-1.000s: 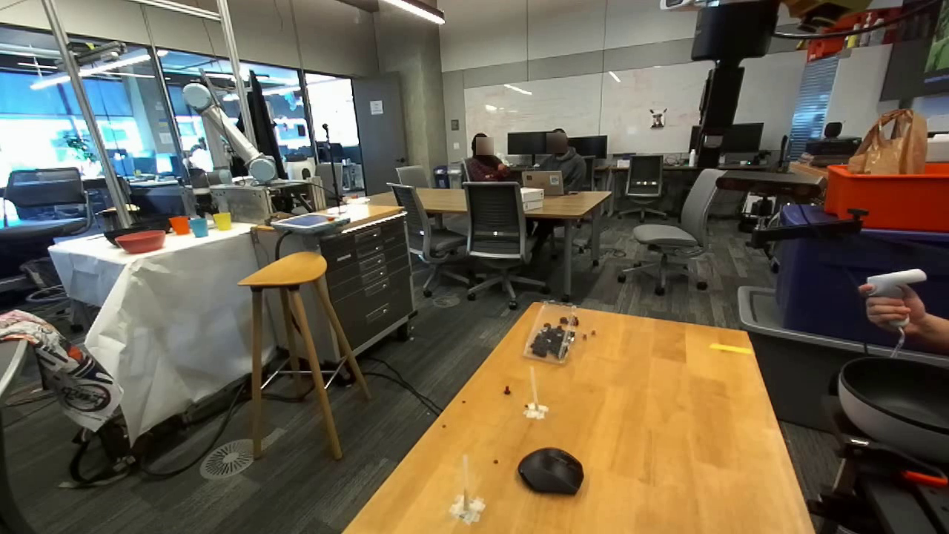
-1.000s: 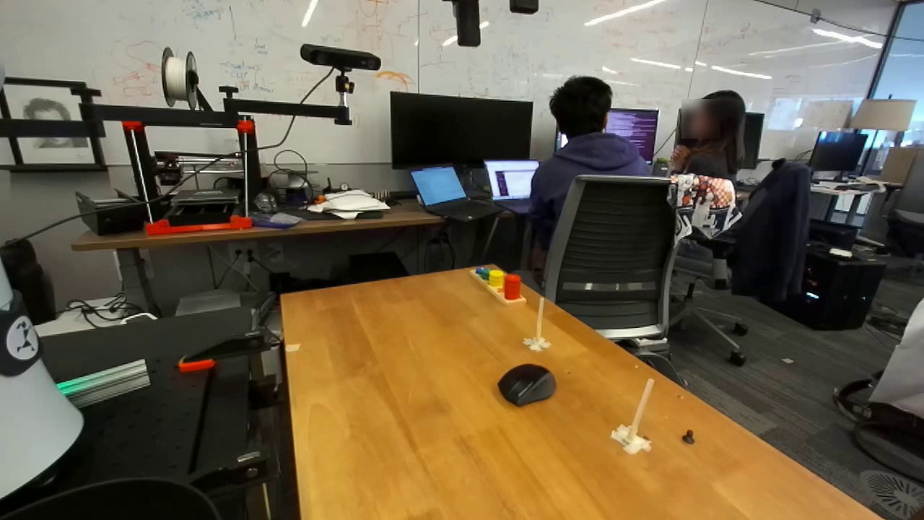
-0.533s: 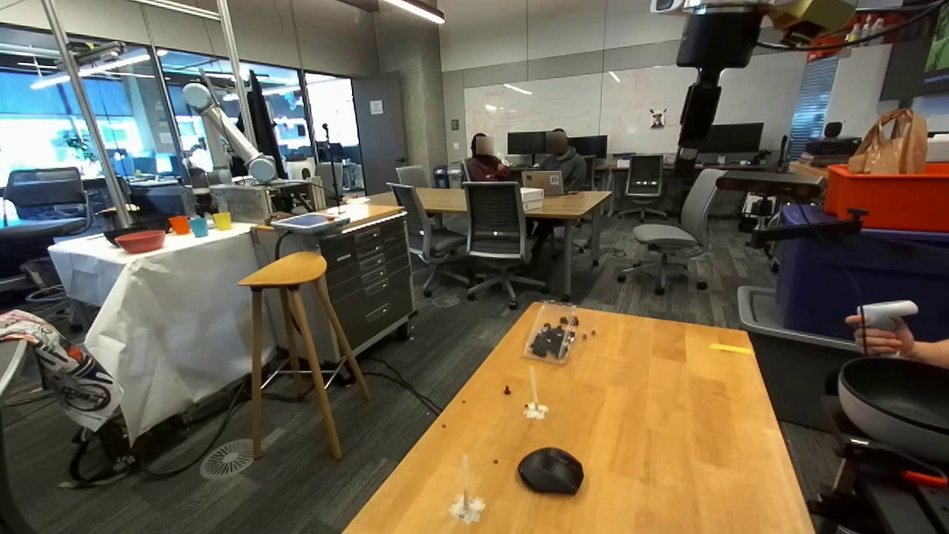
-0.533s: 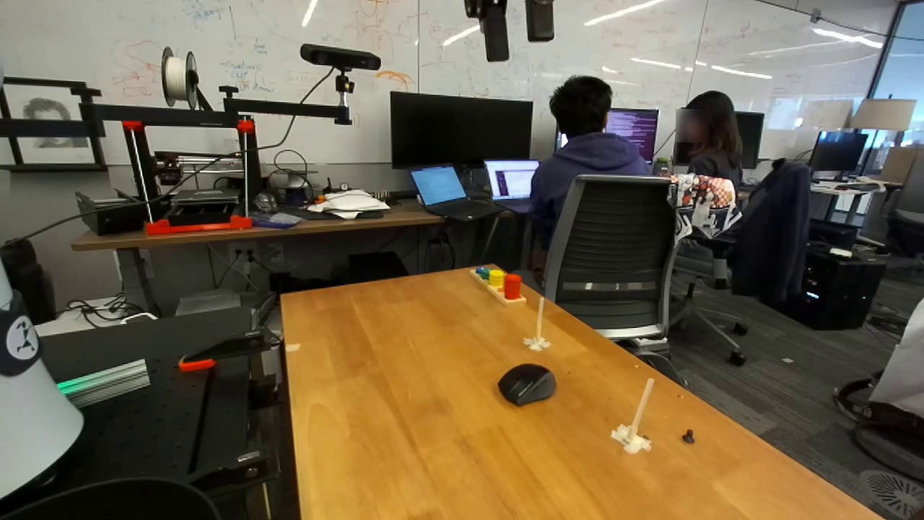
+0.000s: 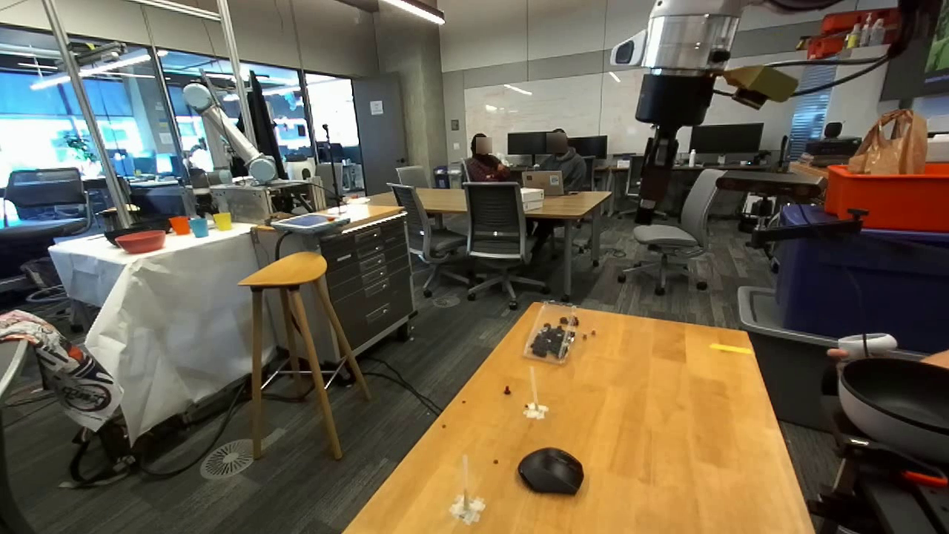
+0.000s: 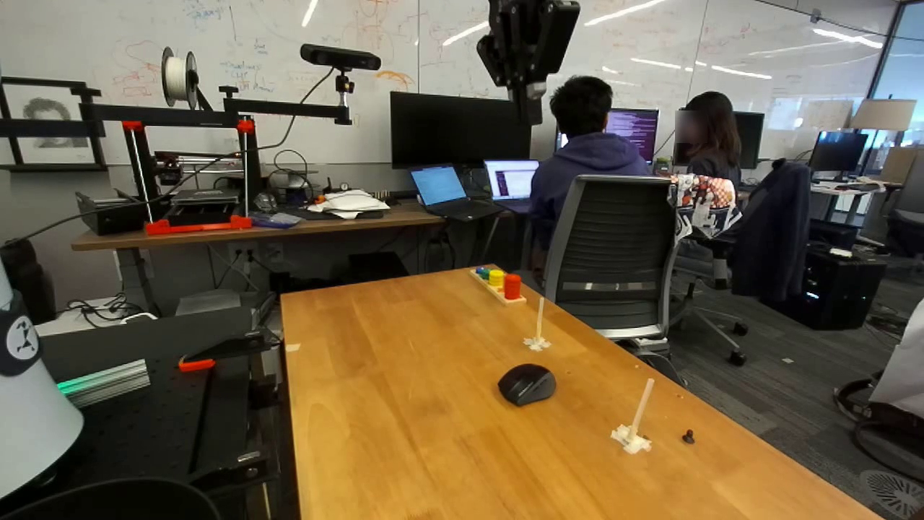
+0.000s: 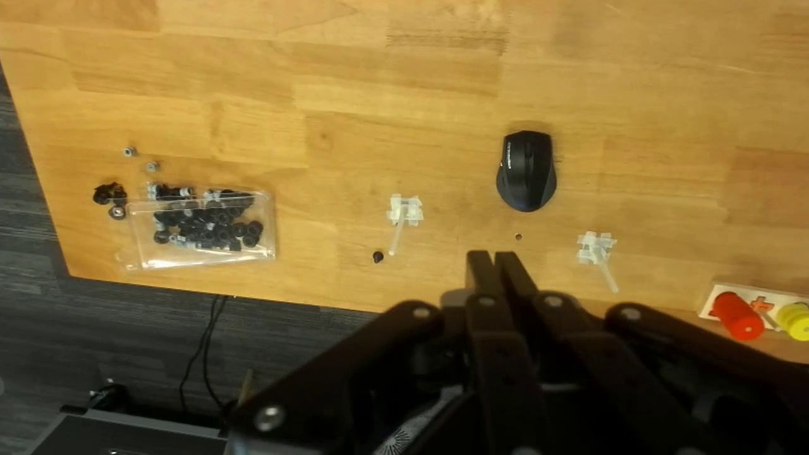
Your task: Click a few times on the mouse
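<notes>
A black computer mouse point(image 5: 551, 472) rests on the wooden table point(image 5: 652, 400), and both exterior views show it, the mouse point(image 6: 527, 385) being untouched. In the wrist view the mouse point(image 7: 527, 172) lies beyond my fingertips, slightly to the right. My gripper point(image 7: 492, 254) has its two fingers drawn nearly together, only a thin gap between the tips and nothing held there. High above the table hangs the gripper point(image 6: 530, 115) in an exterior view, well apart from the mouse.
Two thin pale sticks, a stick point(image 7: 398, 230) and another stick point(image 7: 605, 268), stand taped to the table on either side of the mouse. A clear box point(image 7: 268, 230) of small dark parts lies to the left. A toy with red point(image 7: 738, 316) and yellow pieces sits at the right.
The arm has come down, shifting leftward in an exterior view. The fingers, wide apart a second ago, have closed to nearly touching. The mouse has stayed put.
</notes>
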Tool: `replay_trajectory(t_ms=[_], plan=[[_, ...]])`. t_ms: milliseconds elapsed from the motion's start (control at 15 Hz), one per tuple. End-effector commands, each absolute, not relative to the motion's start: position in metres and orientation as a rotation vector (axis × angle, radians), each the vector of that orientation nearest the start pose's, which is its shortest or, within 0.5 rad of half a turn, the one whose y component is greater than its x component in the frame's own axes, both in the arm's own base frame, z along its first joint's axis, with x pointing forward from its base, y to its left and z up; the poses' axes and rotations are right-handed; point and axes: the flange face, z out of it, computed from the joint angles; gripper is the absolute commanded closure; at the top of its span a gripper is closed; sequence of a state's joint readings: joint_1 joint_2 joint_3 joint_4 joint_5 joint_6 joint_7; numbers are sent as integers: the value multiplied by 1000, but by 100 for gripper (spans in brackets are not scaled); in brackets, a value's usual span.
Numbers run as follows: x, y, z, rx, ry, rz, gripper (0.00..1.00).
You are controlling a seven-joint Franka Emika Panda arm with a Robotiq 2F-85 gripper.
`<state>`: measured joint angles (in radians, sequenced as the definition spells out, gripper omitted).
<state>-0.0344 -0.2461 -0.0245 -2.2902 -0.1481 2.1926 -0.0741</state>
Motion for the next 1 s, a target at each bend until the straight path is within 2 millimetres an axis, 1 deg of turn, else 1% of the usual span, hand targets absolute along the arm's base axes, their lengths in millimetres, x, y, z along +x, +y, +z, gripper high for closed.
replay_trajectory(t_ms=[0,333,600,933], plan=[[507,-24,438,-3262,-156,-243,100],[530,-5,386,-3280,-194,-187,99],[539,10,343,-3312,-230,-101,99],[549,16,297,-3386,-255,15,99]])
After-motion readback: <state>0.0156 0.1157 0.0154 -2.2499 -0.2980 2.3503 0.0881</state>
